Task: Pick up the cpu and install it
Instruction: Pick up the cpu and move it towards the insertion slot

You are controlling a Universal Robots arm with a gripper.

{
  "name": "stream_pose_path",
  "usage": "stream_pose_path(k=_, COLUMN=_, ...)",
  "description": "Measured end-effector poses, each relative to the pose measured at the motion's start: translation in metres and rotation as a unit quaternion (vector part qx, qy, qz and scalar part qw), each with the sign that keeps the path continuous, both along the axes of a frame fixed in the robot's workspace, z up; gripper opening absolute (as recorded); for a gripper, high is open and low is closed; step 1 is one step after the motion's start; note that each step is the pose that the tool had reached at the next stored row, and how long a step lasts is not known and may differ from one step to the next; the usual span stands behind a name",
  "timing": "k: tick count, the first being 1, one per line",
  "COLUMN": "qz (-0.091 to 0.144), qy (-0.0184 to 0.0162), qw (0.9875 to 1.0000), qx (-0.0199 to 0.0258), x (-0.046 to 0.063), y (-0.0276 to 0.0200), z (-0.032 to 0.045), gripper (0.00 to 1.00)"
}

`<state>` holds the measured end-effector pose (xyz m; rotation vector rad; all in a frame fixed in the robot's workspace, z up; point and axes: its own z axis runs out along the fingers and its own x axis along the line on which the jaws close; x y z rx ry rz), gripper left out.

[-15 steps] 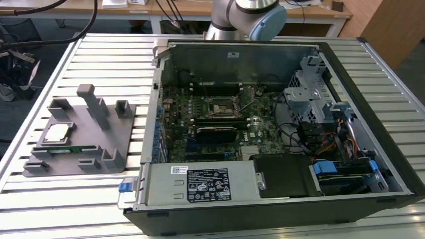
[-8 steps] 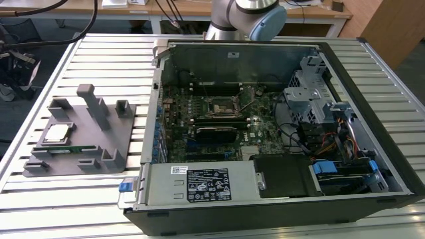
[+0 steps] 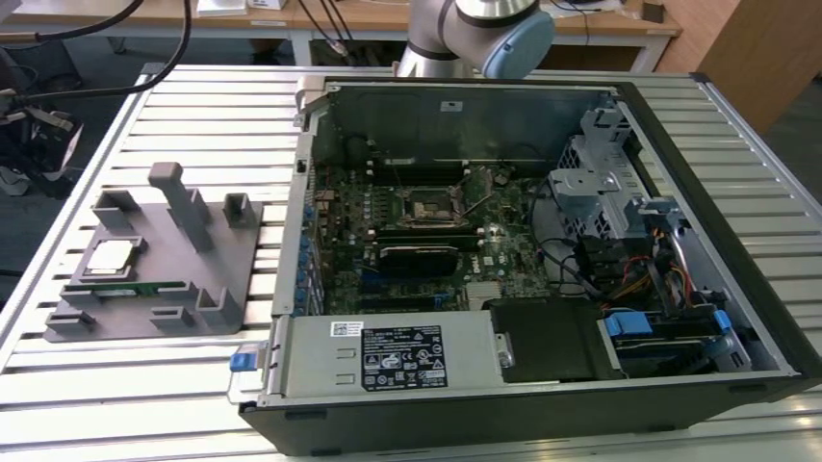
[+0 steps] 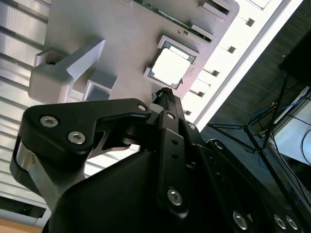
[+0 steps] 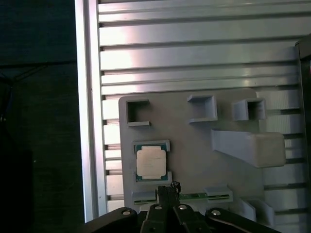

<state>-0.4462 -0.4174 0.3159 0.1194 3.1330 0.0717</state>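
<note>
Both wrist views: claw (image 5: 170,187) by cpu (image 5: 151,162); exterior view: open PC (image 3: 463,111).

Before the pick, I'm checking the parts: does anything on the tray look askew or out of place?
Nothing stands out. The cpu lies flat and square in its recess on the grey tray, and the memory stick lies straight in its holders.

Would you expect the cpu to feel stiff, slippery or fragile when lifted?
The cpu looks flat and metal-topped, so probably stiff and light. Its shiny top may be slippery. Framed by a recess in the tray, it likely resists pushes.
</note>
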Motion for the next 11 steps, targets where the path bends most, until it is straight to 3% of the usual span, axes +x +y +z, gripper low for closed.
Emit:
stream_pose_path(k=5, qz=0.004, qy=0.001, qw=1.0, qx=-0.0013, x=0.0, y=-0.0001, z=-0.0085, gripper=0.23)
stream_pose_path(k=11, qz=0.018, qy=0.0016, qw=0.9998, qx=-0.0013, x=-0.001, y=-0.0004, z=-0.0195, gripper=0.53)
